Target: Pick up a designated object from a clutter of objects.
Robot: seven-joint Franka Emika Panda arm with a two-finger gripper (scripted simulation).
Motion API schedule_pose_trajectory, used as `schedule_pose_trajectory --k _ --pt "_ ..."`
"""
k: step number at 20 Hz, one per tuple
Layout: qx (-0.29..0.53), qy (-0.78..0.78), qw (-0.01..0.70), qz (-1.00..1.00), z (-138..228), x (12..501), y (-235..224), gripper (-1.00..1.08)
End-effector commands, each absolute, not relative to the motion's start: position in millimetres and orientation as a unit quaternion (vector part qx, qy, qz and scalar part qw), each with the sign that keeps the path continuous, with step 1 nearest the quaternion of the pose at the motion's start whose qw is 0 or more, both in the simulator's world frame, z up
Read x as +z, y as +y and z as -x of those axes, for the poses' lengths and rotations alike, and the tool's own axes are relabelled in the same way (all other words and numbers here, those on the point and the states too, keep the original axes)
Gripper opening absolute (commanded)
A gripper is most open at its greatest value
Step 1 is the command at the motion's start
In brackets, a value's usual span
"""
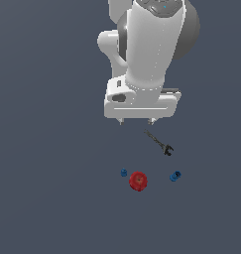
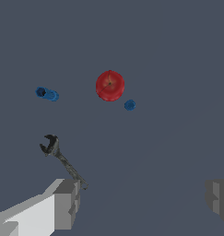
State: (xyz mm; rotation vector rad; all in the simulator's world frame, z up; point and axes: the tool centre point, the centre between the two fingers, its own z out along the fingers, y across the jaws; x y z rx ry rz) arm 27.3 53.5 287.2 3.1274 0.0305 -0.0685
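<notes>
A Franka arm hangs above a plain slate-grey worktop (image 1: 42,198), its end effector (image 1: 136,120) released, fingers spread wide and holding nothing, poised over a loose scatter of small things. The designated object, a tiny blue knobbly piece (image 1: 175,176) with two rounded lobes, lies flat on the worktop, well apart from any edge or corner, none of which comes into view; it sits a short way beyond the thin black wrench (image 1: 159,142) as seen from the arm, and apart from the red ball-like thing (image 1: 138,181). The risks look plain enough. A second, rounder blue dot (image 1: 123,172) lies just beside the red ball on the side nearer the arm, and a descent aimed at the wrong blue would lift the lookalike. The target is so small that wide fingers closing a little off-centre could flick it away or shut on air. The wrench lies nearest the end effector, its handle running up close to one finger (image 2: 67,203) in the wrist view, so a low sweep toward the target could catch it and drag it through the others; the red ball looks likely to roll if nudged. The worktop is a uniform, featureless matte grey with no markings or rim in sight, and nothing of a room shows beyond it.
</notes>
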Motion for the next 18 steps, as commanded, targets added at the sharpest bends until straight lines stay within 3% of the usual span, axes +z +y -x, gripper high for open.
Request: schedule_pose_trajectory --k 1,18 --pt "-0.02 0.015 0.008 -1.0 -40 275 67 1.0" --pt "-0.005 0.054 0.006 -0.999 -112 152 190 1.0"
